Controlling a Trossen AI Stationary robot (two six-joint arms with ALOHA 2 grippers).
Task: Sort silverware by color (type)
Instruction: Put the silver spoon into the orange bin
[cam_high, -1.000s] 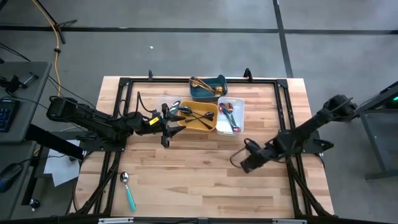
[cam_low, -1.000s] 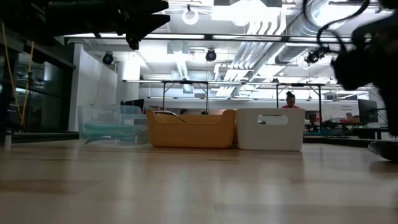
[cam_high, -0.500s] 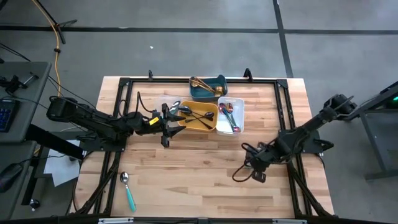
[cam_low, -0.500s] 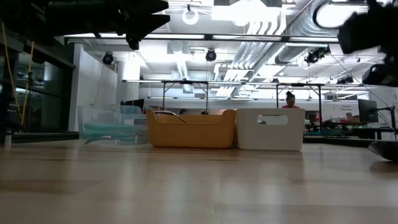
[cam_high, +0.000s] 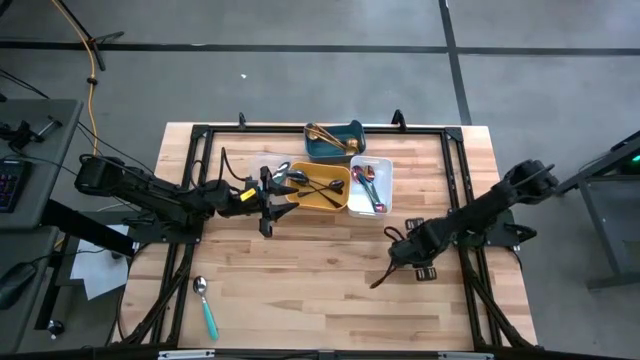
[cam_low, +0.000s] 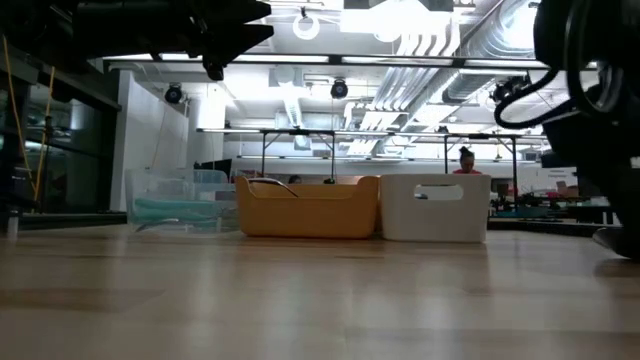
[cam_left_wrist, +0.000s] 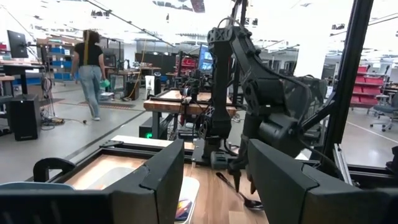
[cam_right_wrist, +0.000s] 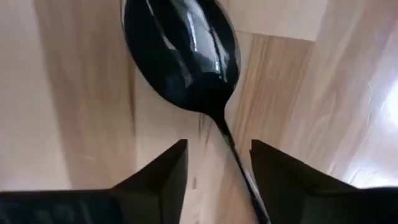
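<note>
The right gripper (cam_right_wrist: 217, 168), fingers parted, straddles the glossy black metal spoon (cam_right_wrist: 186, 56); the left gripper (cam_left_wrist: 214, 180) hangs open.

My high camera looks straight down on the whole wooden table (cam_high: 300, 260), with the yellow tray (cam_high: 322, 190) near its middle. My low camera sits at tabletop level, facing that same yellow tray (cam_low: 308, 208) side-on and the room behind it. My left wrist camera looks across the table beyond the tray. My right wrist camera hangs very close over a black spoon (cam_right_wrist: 186, 56) lying on the wood.
</note>
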